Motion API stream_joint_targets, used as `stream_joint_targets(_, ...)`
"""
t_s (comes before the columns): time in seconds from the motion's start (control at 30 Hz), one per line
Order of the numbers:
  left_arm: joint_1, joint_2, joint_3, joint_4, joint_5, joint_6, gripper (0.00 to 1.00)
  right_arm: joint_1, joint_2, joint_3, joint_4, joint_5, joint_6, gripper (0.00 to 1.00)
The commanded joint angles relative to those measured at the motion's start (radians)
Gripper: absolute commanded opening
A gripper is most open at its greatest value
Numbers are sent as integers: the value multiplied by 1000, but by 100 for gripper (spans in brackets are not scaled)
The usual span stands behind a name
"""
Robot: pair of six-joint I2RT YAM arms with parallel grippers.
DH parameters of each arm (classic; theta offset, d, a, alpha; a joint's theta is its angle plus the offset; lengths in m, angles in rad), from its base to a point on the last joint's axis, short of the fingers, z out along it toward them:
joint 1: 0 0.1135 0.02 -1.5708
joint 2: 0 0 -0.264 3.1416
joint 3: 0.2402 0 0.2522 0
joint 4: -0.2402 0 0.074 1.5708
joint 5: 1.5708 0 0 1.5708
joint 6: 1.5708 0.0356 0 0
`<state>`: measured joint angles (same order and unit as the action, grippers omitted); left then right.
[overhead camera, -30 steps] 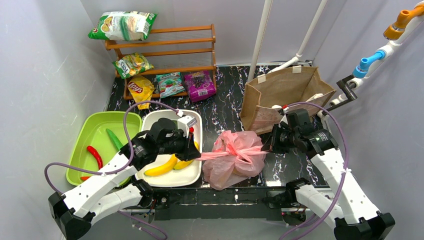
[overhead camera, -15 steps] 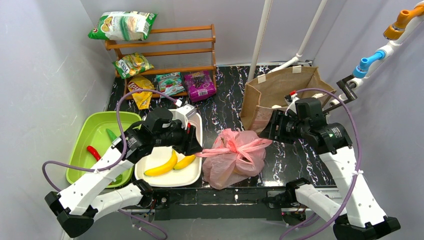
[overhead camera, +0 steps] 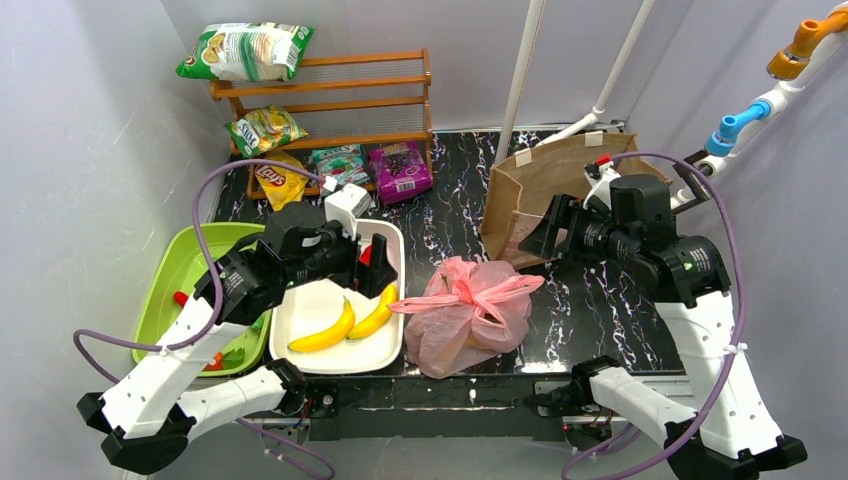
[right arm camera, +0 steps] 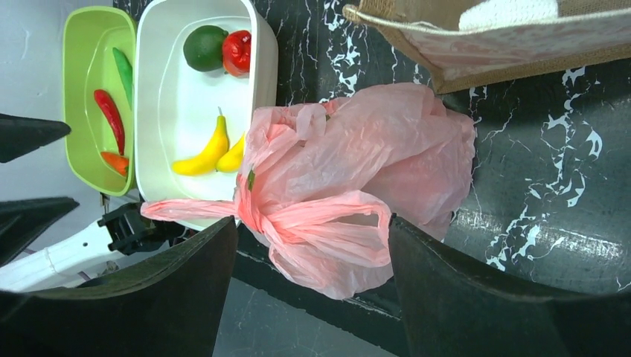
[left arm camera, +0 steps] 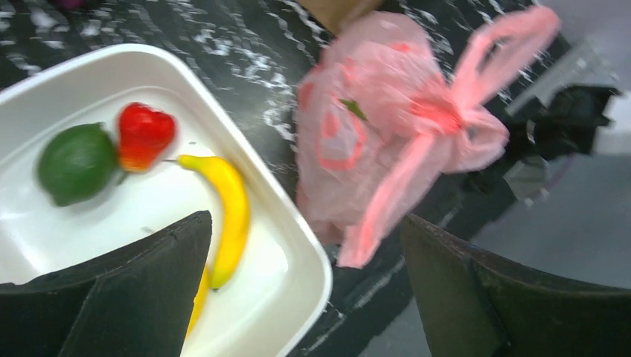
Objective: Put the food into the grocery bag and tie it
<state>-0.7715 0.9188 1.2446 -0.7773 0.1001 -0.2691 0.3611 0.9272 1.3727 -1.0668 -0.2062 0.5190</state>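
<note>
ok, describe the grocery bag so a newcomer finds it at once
On the black marble table, go to the near edge, just right of the white tray. The grocery bag sits there: thin, crinkly pink plastic with knotted handles, unlike the stiff brown paper bag behind it.

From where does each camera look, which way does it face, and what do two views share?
Top external: above, behind the bases, facing down on the table; left arm and right arm show.
Left wrist: on the left arm, facing white tray and grocery bag; open left gripper shows.
Right wrist: on the right arm, facing that bag; open right gripper shows.
Both wrist views share bag and tray.
</note>
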Motion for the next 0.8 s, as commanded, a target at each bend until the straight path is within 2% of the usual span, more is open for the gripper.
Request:
stream_joint_targets(0.0, 6, 32, 65, -65, -268, -25, 98, -2, 23, 62, 54, 25, -10, 81)
stream_joint_targets(0.2, 12, 130, 170, -112, -464, -45, 98, -2, 71, 126, 59, 53, -13, 82)
stream_joint_targets(0.33, 44, 227, 251, -148, -543, -81, 98, -3, 104, 170, 37, 146, -3, 82)
stream_joint_targets(0.5, 94, 312, 319, -133, -484, -151, 98, -3, 150, 231, -29, 342, 61, 85)
stream_joint_targets(0.6, 136, 324, 318, -96, -431, -225, 98, -3, 169, 246, -50, 406, 94, 86)
stream_joint_targets(0.73, 280, 298, 267, -14, -188, -325, 98, -18, 199, 241, -54, 377, 132, 87)
stream_joint_targets(0.77, 317, 286, 247, -1, -146, -348, 98, -19, 205, 240, -61, 412, 179, 88)
